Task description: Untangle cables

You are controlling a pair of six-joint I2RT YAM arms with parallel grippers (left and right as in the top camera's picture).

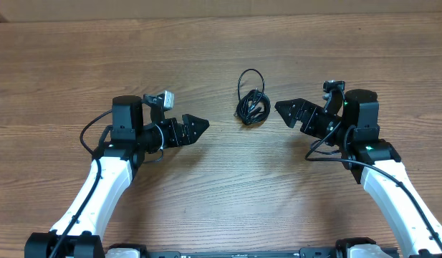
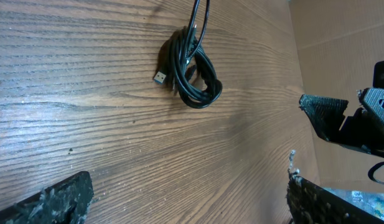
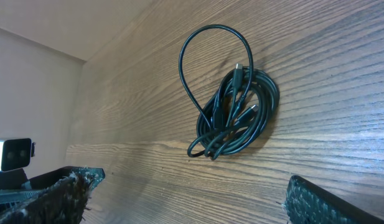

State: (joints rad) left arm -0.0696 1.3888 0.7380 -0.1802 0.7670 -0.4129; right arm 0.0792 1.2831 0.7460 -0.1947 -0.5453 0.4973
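Left gripper (image 1: 200, 127): well above the wooden table (image 1: 221, 43), left of centre, tip pointing right. Jaws are spread wide with nothing between them. In the left wrist view its fingers (image 2: 51, 198) sit at the bottom corners, with only bare grain between.

Cables (image 1: 252, 104): thin black cords lying flat on the table around the middle, between the two grippers and nearer the right one, touching neither. Most of it is a tight coiled bundle (image 3: 235, 118), with one loose loop (image 3: 213, 46) standing out toward the far edge. A USB plug (image 2: 160, 77) pokes from the bundle's left side, and a small plug end (image 3: 252, 109) lies across the coils.

Right gripper (image 1: 284, 111): just right of the bundle, tip pointing left at it. Jaws are fully apart and empty. In the right wrist view its fingers (image 3: 335, 202) frame the cables from below, clear of them.
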